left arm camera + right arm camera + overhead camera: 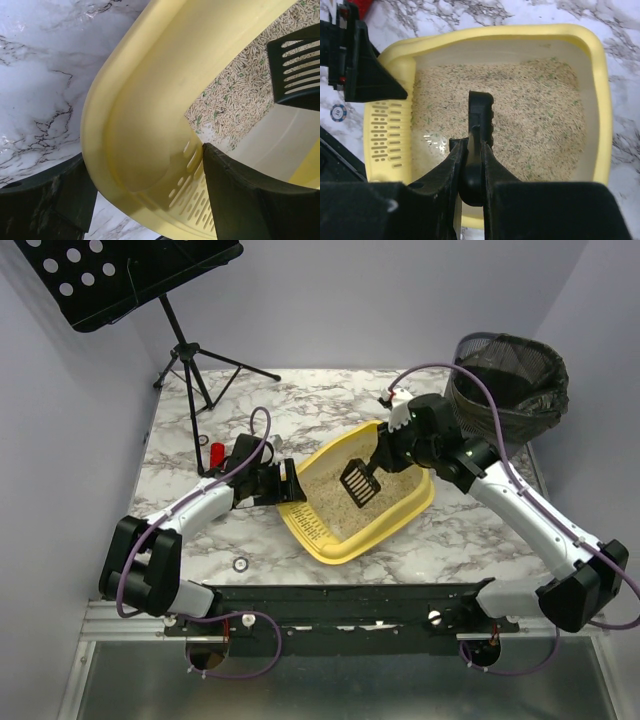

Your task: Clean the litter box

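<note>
Marble pattern covers the table [480,530], on which both arms work. At the far left, locate the black music stand [130,275], with its perforated desk raised and its tripod feet on the marble. At the far right, locate the mesh bin [510,380] lined with a black bag, standing apart from the tray. The yellow litter box [425,502] sits at the centre of the table, turned diagonally, between the two arms. Its sieve section [305,522] faces the near left, and beige pellet litter [330,490] with a few green flecks fills the rest. Check the left gripper [283,485]: its jaws are closed across the tray wall at the sieve-end corner, with one finger [240,200] inside against the slots and the other outside the rim. Check the right gripper [472,150]: its jaws are clamped on the handle of the black slotted scoop [360,480], which points blade-down over the litter near the middle of the tray. You cannot tell from these views whether the blade touches the litter. A small red object [216,453] lies on the table just beyond the left wrist. A small round disc [241,565] lies on the marble near the left arm, apart from the tray.
</note>
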{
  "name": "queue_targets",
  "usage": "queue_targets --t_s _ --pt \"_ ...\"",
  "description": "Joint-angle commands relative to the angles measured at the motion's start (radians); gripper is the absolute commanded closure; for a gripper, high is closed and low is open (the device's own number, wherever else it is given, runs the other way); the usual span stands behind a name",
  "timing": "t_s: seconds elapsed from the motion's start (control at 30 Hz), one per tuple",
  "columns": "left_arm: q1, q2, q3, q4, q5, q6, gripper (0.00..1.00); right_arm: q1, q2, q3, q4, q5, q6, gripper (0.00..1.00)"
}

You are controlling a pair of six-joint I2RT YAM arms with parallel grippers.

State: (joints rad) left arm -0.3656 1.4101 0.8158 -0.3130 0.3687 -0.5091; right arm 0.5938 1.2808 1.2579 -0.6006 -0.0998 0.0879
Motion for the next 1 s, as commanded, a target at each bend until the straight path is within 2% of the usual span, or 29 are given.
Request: queue_targets --t_s 0.0,0.1,0.27,0.33,0.43,0.53,0.63,0.7,0.97 --pt "-0.012 -0.010 -0.041 0.048 0.171 0.004 0.41 0.000 0.064 0.063 -0.005 -0.153 -0.039 1.00" --pt "-0.013 -0.049 -0.064 0.019 0.135 0.003 0.46 0.012 0.119 0.104 -0.022 -0.210 -0.069 1.00" --pt "-0.012 -0.056 -0.061 0.017 0.122 0.007 0.46 0.101 0.279 0.251 -0.157 -0.311 -0.074 1.00" --pt "-0.012 -0.049 -0.053 0.012 0.121 0.014 0.46 0.104 0.301 0.232 -0.116 -0.386 0.016 0.99" --pt "-0.012 -0.046 -0.050 0.011 0.119 0.018 0.46 0.110 0.314 0.179 -0.036 -0.455 0.064 1.00" --pt "-0.012 -0.048 -0.050 0.012 0.121 0.017 0.46 0.121 0.357 0.190 -0.087 -0.469 0.055 1.00" --pt "-0.012 -0.054 -0.060 0.018 0.125 0.014 0.46 0.124 0.374 0.169 -0.067 -0.506 0.052 0.99" --pt "-0.012 -0.059 -0.066 0.020 0.118 0.011 0.46 0.126 0.396 0.170 -0.106 -0.471 0.035 1.00" --pt "-0.012 -0.080 -0.084 0.035 0.088 0.001 0.45 0.117 0.396 0.236 -0.264 0.058 -0.065 0.99"
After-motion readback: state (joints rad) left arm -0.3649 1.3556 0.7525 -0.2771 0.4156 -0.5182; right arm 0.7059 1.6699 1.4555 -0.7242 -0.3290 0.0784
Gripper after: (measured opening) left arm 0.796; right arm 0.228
